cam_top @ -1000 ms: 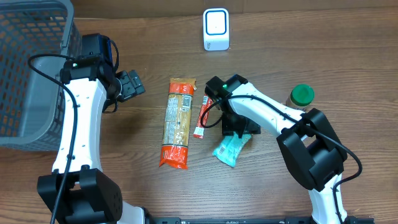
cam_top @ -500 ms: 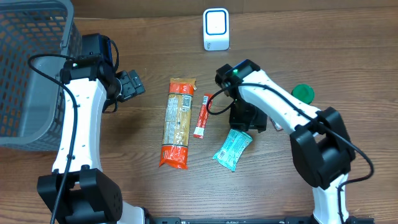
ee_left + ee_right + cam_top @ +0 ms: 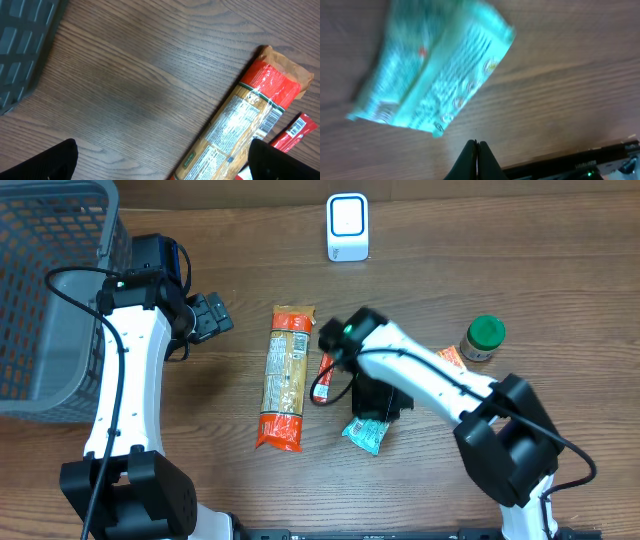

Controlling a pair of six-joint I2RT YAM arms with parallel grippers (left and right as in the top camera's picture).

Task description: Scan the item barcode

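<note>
The packet [image 3: 365, 432], teal, lies on the table [image 3: 250, 480] near the front middle, partly under the right arm in the overhead view. It is probably the item to scan, since the right gripper [image 3: 475, 150] hangs right over it. In the blurred right wrist view the packet lies flat just ahead of the fingertips and apart from them, its long axis slanting across the gripper's line. The jaws are pressed together with nothing between them, so they hold nothing and would have to open again before any pick.

Just left of the packet lies a red stick [image 3: 323, 370], then a pasta pack [image 3: 284, 377] running front to back. The scanner [image 3: 347, 227] stands at the back edge, well apart from the packet. A jar [image 3: 483, 338] stands off to the right.

The left gripper [image 3: 210, 317] hovers beside the basket [image 3: 40, 280], jaws wide and empty, far from the packet. The right arm is plainly the nearer one.
</note>
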